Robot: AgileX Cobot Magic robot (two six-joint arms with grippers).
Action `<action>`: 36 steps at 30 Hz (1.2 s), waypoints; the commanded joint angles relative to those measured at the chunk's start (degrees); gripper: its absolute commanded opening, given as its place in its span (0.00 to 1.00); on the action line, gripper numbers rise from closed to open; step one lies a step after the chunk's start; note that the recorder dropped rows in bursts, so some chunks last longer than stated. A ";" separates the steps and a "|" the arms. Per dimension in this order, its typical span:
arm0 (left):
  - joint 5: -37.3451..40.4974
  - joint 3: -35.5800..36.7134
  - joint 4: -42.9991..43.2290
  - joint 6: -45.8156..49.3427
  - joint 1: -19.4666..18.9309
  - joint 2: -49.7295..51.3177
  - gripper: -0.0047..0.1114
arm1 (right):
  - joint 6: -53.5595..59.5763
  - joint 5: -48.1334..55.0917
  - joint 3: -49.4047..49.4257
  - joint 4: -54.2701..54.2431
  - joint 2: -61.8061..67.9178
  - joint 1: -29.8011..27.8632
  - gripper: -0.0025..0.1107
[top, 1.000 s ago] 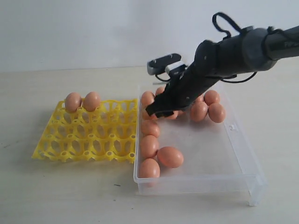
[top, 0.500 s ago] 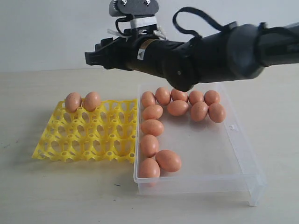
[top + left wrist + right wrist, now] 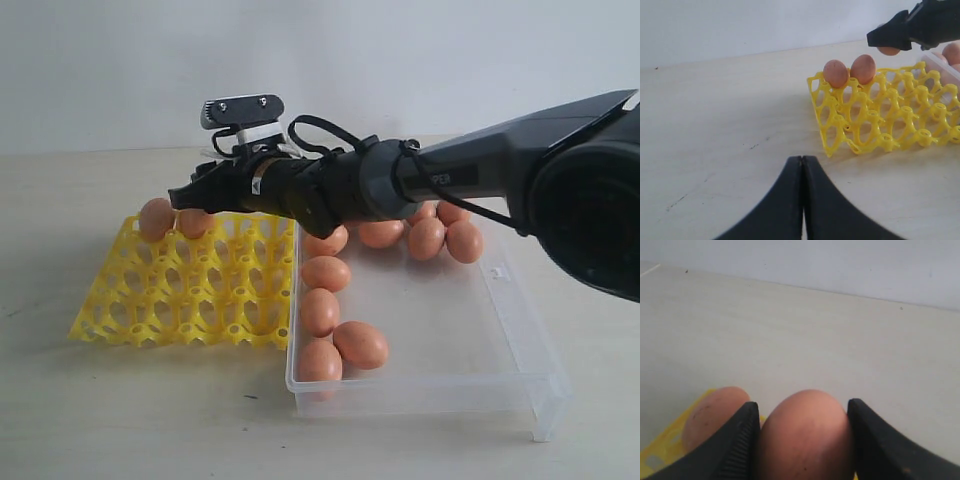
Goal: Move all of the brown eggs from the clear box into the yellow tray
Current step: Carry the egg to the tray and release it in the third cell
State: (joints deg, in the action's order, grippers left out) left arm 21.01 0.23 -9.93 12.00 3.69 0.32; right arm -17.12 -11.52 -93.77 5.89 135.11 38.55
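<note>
While my right gripper reaches across to the left, over the far row of the yellow tray, a brown egg sits squarely between my fingers. One pad presses on each side of it, and its rounded end pokes out past the tips. My jaws stand wide, filled by that egg. Just to its left, two seated eggs occupy the far-left cells; I cannot tell whether mine touches the tray. Further brown eggs lie in the clear box to the right, along its left wall and far end. My left gripper hovers over the table, off the tray's left end, its fingers pressed together with nothing between them.
</note>
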 commanded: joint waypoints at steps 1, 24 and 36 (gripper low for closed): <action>-0.45 -0.23 0.12 -0.01 0.25 -0.32 0.04 | 0.04 0.86 -1.18 0.35 1.20 -0.19 0.02; -0.45 -0.23 0.12 -0.01 0.25 -0.32 0.04 | -0.06 5.50 -1.33 0.55 1.66 -0.57 0.25; -0.45 -0.23 0.12 -0.01 0.25 -0.32 0.04 | -0.58 5.39 -1.46 0.55 0.42 -0.57 0.54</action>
State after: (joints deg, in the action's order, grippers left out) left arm 21.01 0.23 -9.93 12.00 3.69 0.32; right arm -17.32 -5.70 -94.65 5.89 136.69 38.23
